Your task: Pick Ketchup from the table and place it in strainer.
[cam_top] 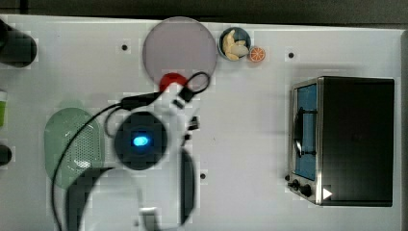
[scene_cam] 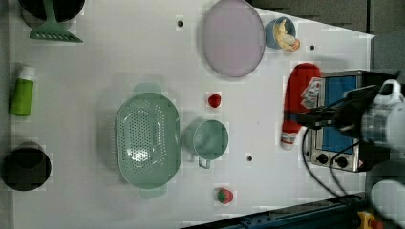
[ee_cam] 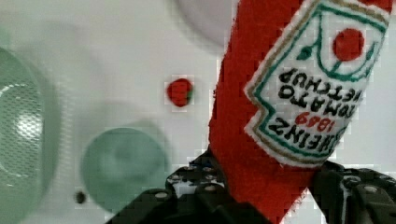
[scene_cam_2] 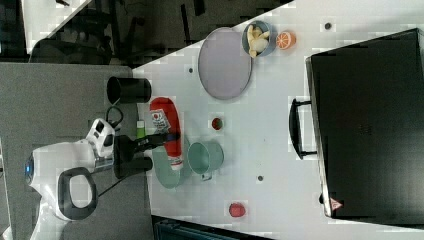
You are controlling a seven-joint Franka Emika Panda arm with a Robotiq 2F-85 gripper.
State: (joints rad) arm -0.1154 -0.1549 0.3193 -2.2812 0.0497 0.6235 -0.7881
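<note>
The tool (ee_cam: 261, 196) is clamped on the ketchup (ee_cam: 280, 93), a red bottle with a white label, and holds it in the air above the white bench (scene_cam: 119, 62). In the wrist view the black fingers (ee_cam: 205, 186) press both sides of the bottle's lower body, label facing the camera. In the left view the ketchup (scene_cam: 298, 102) hangs toward the left view's right, in front of the toaster oven (scene_cam: 334, 119), well apart from the strainer (scene_cam: 148, 138), which sits on the bench and holds nothing. In the right view the ketchup (scene_cam_2: 167, 132) is seen just above the strainer's (scene_cam_2: 167, 177) rim, beside the green cup (scene_cam_2: 205, 157).

In the left view the green cup (scene_cam: 207, 139) stands just to the strainer's right, touching or nearly so. A small red fruit (scene_cam: 214, 100) lies between cup and lilac plate (scene_cam: 232, 37). A strawberry (scene_cam: 224, 195) lies near the left view's bottom edge. A green bottle (scene_cam: 21, 90) lies far left.
</note>
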